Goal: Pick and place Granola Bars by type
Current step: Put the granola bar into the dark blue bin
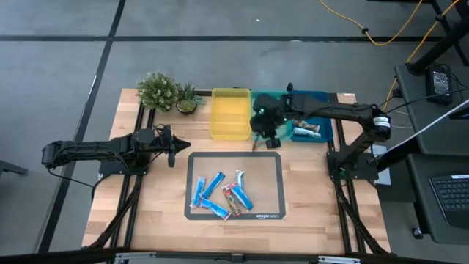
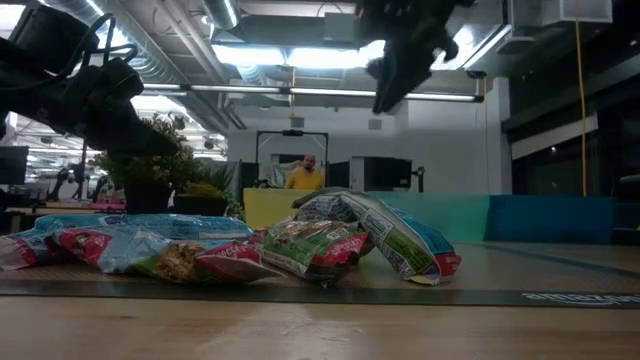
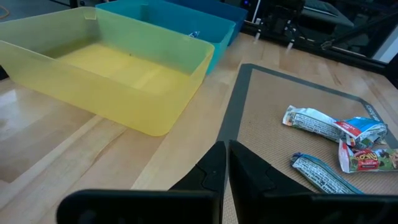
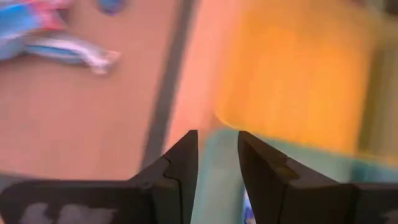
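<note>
Hovering over the teal tray (image 1: 272, 97) at upper centre, the right gripper (image 1: 268, 139) hangs empty, fingers slightly parted; left gripper (image 1: 174, 149) clenched.

From above, we are looking straight down on the whole desk (image 1: 146, 213), both arms and the floor around it. Low down, we are sitting at desk-top height, close in front of the mat (image 2: 560, 297), facing level across it into the room. From the left wrist we are looking forward over the yellow tray (image 3: 124, 81) and the mat's corner. From the right wrist we are hovering close above the tray edge, facing down. All four views are sharing the mat and the yellow tray.
</note>
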